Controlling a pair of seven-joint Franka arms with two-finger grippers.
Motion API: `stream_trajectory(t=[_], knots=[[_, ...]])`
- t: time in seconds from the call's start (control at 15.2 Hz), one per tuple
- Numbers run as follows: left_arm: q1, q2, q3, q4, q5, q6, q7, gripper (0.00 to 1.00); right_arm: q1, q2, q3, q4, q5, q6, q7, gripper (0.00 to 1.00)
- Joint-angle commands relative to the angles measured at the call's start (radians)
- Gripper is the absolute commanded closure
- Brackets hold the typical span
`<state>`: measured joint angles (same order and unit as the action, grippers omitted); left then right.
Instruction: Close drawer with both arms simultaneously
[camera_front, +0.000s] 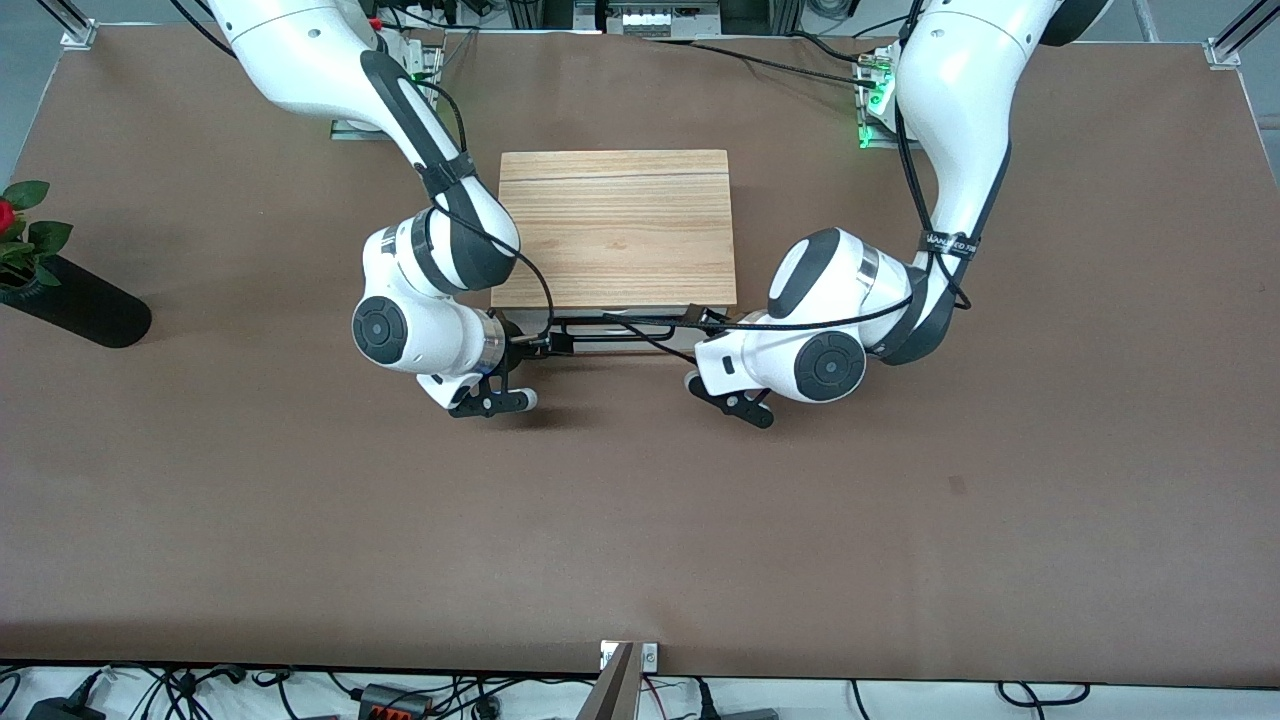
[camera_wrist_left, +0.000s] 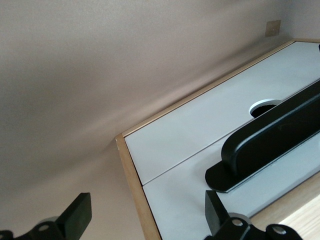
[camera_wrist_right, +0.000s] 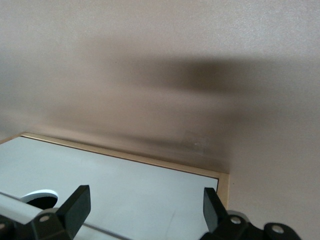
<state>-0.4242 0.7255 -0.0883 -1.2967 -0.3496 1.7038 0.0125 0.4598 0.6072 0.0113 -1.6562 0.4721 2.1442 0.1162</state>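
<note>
The light-wood cabinet (camera_front: 615, 228) stands mid-table. Its drawer's white front panel (camera_wrist_left: 190, 200) looks flush with the panel beside it, and the long black bar handle (camera_front: 620, 328) runs along the cabinet's front. The handle also shows in the left wrist view (camera_wrist_left: 270, 145). My left gripper (camera_front: 700, 325) is open at the handle's end toward the left arm, its fingers straddling the cabinet's wooden corner edge (camera_wrist_left: 146, 210). My right gripper (camera_front: 535, 345) is open at the handle's other end, facing the white front (camera_wrist_right: 145, 200). Neither holds anything.
A black vase with a red rose (camera_front: 70, 300) lies at the right arm's end of the table. A round hole (camera_wrist_left: 262, 106) is in the white panel beside the drawer front. The brown table (camera_front: 640, 520) stretches nearer the front camera.
</note>
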Motion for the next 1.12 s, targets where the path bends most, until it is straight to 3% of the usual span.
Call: stream_trajectory(t=[0.0, 0.2, 0.46, 0.72, 0.86, 1.05], knots=[[0.007, -0.014, 0.004, -0.004, -0.02, -0.033, 0.018, 0.0, 0.005, -0.038, -0.001, -0.016, -0.001, -0.03, 0.0, 0.0], [0.011, -0.015, 0.019, 0.017, -0.015, -0.006, 0.02, 0.0, 0.0, -0.056, -0.004, -0.002, -0.061, -0.03, -0.001, 0.0], [0.097, -0.026, 0.018, 0.053, -0.019, 0.036, 0.021, 0.0, -0.003, -0.099, -0.025, 0.024, -0.135, -0.032, -0.004, 0.0], [0.176, -0.087, 0.004, 0.054, -0.019, 0.034, 0.018, 0.0, -0.001, -0.173, -0.12, 0.036, -0.167, -0.1, -0.012, 0.0], [0.185, -0.153, 0.021, 0.053, -0.006, 0.028, 0.014, 0.0, 0.0, -0.216, -0.184, 0.064, -0.293, -0.199, -0.012, 0.0], [0.301, -0.219, 0.013, 0.051, -0.009, -0.082, 0.021, 0.0, 0.0, -0.303, -0.231, 0.099, -0.452, -0.387, -0.015, 0.0]])
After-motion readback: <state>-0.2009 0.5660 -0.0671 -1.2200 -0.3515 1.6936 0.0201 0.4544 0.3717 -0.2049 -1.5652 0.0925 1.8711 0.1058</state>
